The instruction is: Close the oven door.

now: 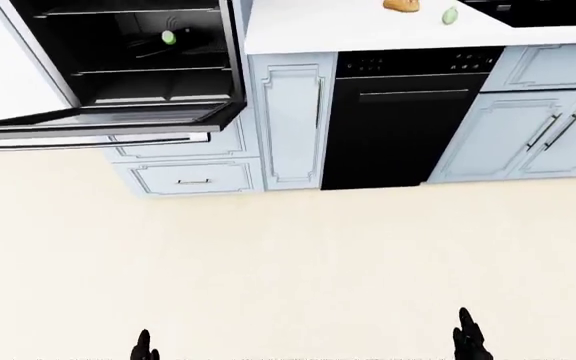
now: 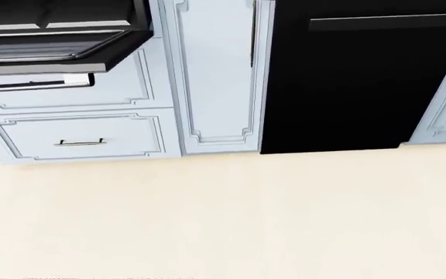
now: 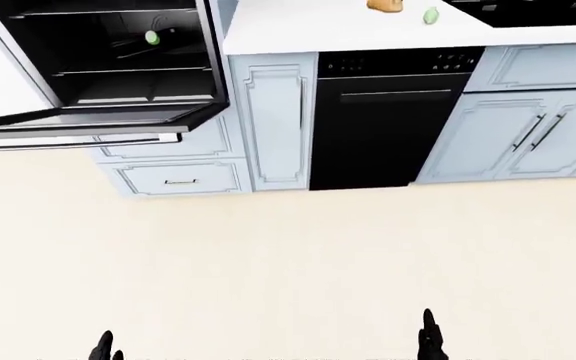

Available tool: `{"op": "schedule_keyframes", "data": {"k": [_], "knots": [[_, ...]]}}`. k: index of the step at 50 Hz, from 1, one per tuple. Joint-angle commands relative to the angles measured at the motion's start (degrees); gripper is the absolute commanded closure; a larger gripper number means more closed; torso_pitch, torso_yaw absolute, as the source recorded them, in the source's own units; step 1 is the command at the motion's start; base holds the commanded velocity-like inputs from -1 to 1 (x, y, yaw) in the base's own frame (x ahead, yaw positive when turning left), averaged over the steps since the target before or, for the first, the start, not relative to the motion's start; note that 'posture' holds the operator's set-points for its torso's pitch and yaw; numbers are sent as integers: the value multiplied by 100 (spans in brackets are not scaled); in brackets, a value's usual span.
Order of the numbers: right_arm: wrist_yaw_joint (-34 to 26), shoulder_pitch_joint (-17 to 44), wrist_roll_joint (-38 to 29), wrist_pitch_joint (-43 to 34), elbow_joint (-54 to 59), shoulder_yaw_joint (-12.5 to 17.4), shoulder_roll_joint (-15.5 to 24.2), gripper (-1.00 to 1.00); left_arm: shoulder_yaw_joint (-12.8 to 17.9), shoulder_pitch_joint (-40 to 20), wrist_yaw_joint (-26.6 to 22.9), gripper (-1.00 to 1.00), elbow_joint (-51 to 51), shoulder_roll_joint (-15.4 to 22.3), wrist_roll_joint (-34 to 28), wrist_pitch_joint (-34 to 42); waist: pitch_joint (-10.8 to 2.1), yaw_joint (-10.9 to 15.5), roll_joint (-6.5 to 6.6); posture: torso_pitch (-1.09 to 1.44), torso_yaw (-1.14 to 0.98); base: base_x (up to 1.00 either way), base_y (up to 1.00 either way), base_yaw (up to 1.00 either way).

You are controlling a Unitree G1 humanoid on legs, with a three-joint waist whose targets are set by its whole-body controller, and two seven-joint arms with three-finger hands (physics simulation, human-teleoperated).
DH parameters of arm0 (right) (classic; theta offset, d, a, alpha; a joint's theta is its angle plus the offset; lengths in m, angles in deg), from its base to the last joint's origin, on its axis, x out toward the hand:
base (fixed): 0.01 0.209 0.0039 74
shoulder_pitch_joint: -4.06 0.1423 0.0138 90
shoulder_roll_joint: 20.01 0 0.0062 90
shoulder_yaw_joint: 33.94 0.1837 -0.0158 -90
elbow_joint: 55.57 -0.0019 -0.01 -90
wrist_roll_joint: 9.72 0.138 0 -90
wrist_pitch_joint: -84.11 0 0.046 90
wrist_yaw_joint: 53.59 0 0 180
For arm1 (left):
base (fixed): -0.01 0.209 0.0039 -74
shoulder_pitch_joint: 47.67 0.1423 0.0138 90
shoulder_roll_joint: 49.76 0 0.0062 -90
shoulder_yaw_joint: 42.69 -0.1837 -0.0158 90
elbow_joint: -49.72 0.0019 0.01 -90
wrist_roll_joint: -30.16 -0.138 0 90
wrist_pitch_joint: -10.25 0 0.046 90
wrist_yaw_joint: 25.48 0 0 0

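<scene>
The oven [image 1: 138, 52] is at the top left of the left-eye view, its dark cavity showing racks and a small green thing [image 1: 169, 37]. The oven door [image 1: 98, 122] hangs open, folded down flat, with its handle bar [image 1: 88, 140] along the near edge; the door also shows in the head view [image 2: 52, 49]. Only black fingertips show at the bottom edge: my left hand [image 1: 143, 346] and my right hand [image 1: 468, 336]. Both are far below the door, over the floor, and hold nothing that shows.
A pale blue drawer [image 1: 193, 178] sits under the oven. A narrow pale cabinet panel [image 1: 290, 124] and a black dishwasher [image 1: 403, 124] stand to its right, then pale cabinet doors [image 1: 543, 131]. The white counter [image 1: 348, 34] bears a brown item [image 1: 401, 5] and a green one [image 1: 449, 16].
</scene>
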Motion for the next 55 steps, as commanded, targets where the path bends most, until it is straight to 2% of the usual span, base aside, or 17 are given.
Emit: {"op": "schedule_keyframes", "data": {"k": [1,3,4,5,16,20,22,25,29,31,33,34,44,48,50,53,55], "knots": [[-14,15,7,90,-32,4,11,-100,44,-6,35,-100,-60,101,33,-119,-19,9,14,0,0,0,49,0],[-11,23,3,88,-33,5,12,-100,45,-3,51,-100,-61,106,14,-120,-79,26,310,0,0,0,50,0],[-7,23,1,87,-31,5,12,-100,45,-4,53,-100,-61,106,10,-121,-173,61,607,0,0,0,50,0],[-7,24,2,88,-32,7,11,-100,43,-6,57,-100,-62,105,3,-120,-116,92,366,0,0,0,51,0],[-36,23,8,70,-33,11,-2,-100,34,-15,81,-100,-65,88,-51,-117,26,95,-206,0,0,0,50,0],[-54,25,23,69,-33,16,-13,-100,29,-18,83,-100,-65,79,-60,-117,-20,65,-555,0,0,0,49,0],[-56,23,26,69,-33,17,-9,-100,32,-27,77,-100,-66,80,-57,-110,-7,-5,-370,0,0,0,50,0],[-62,29,33,58,-36,18,-6,-100,40,-33,66,-100,-67,85,-49,-101,-74,-2,-417,0,0,0,49,0],[-60,33,40,52,-37,20,0,-100,43,-45,62,-100,-69,90,-42,-94,-3,9,-172,0,0,0,50,0],[-60,38,43,45,-40,17,0,-100,36,-47,67,-100,-67,84,-49,-94,-19,20,77,0,0,0,49,0],[-60,39,43,45,-42,13,-2,-100,30,-48,75,-100,-68,76,-55,-96,-157,84,580,0,0,0,50,0],[-61,37,45,50,-44,12,-1,-100,28,-49,74,-100,-69,73,-56,-99,-114,117,313,0,0,0,49,0],[-49,41,46,49,-43,1,-7,-100,35,-36,42,-100,-69,66,-36,-122,26,111,-190,0,0,0,50,0],[-45,42,42,47,-42,-4,-12,-100,32,-40,27,-100,-72,62,-27,-121,-16,78,-557,0,0,0,49,0],[-42,37,36,51,-41,-6,-8,-100,30,-22,18,-100,-68,60,-21,-123,-20,4,-374,0,0,0,49,0],[-65,27,53,64,-33,11,-4,-100,19,-50,38,-100,-72,65,-25,-116,-75,-2,-433,0,0,0,50,0],[-107,-3,74,61,-30,28,2,-100,-4,-52,21,-100,-82,51,-30,-105,-58,15,-346,0,0,0,50,0]]}}
